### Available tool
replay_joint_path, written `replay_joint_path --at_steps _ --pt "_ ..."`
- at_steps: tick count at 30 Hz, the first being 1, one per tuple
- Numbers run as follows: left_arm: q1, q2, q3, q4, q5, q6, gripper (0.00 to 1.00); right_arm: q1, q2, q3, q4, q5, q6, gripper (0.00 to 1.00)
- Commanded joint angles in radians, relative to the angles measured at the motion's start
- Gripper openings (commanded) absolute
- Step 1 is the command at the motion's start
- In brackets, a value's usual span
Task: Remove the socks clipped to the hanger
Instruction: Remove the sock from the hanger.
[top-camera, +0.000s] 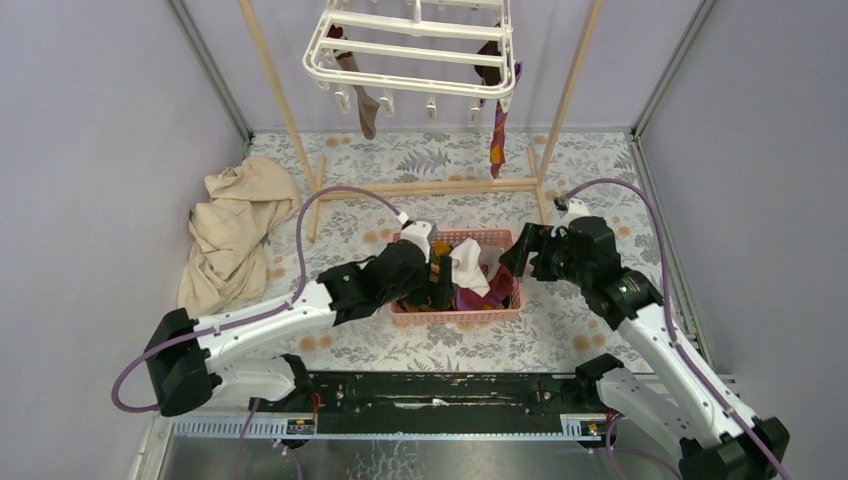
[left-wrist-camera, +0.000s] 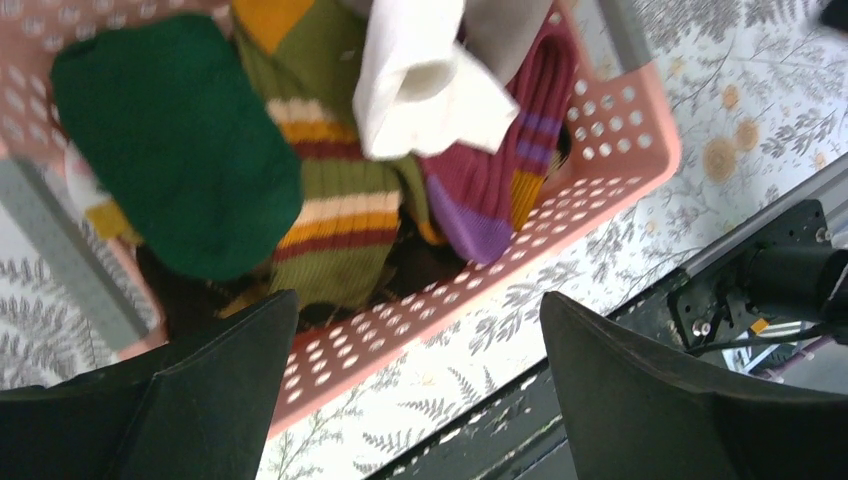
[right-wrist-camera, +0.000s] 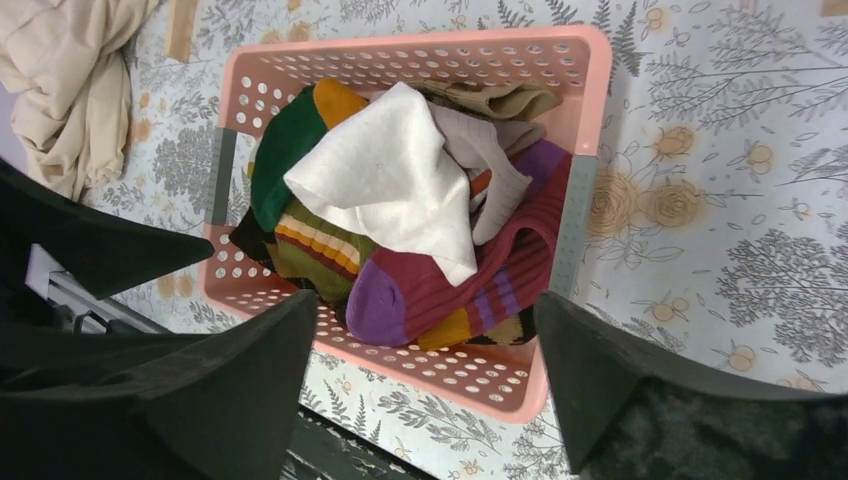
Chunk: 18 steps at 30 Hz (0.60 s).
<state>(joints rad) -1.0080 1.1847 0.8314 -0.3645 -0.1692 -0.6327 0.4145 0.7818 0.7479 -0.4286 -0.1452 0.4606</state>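
Observation:
The white hanger (top-camera: 410, 50) hangs at the top of the wooden frame. A brown sock (top-camera: 362, 100) dangles from its left side, and a maroon sock with purple and orange stripes (top-camera: 497, 140) from its right corner. Below stands a pink basket (top-camera: 455, 312) holding a green sock (left-wrist-camera: 170, 140), an olive striped one (left-wrist-camera: 330, 200), a white one (right-wrist-camera: 385, 180) and a maroon-purple one (right-wrist-camera: 450, 285). My left gripper (top-camera: 437, 272) (left-wrist-camera: 417, 297) hovers open over the basket's near left rim. My right gripper (top-camera: 520, 258) (right-wrist-camera: 425, 297) is open above the basket's right end. Neither holds anything.
A crumpled beige cloth (top-camera: 235, 225) lies on the floral mat at the left. The wooden frame's base bar (top-camera: 430, 187) crosses behind the basket, with its uprights either side. Grey walls close in left and right. A black rail (top-camera: 450, 390) runs along the near edge.

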Motion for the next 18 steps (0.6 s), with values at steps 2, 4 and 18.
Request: replay_joint_path --at_steps 2,4,18 --pt "0.011 0.117 0.183 -0.042 -0.033 0.087 0.99 0.003 0.147 0.059 0.082 -0.064 -0.006 0.99" --pt "0.028 0.158 0.221 -0.062 0.005 0.092 0.99 0.003 0.201 0.114 0.042 -0.052 0.018 1.0" --pt "0.233 0.391 0.431 -0.124 0.294 0.079 0.99 0.001 0.363 0.314 -0.095 -0.099 0.028 1.0"
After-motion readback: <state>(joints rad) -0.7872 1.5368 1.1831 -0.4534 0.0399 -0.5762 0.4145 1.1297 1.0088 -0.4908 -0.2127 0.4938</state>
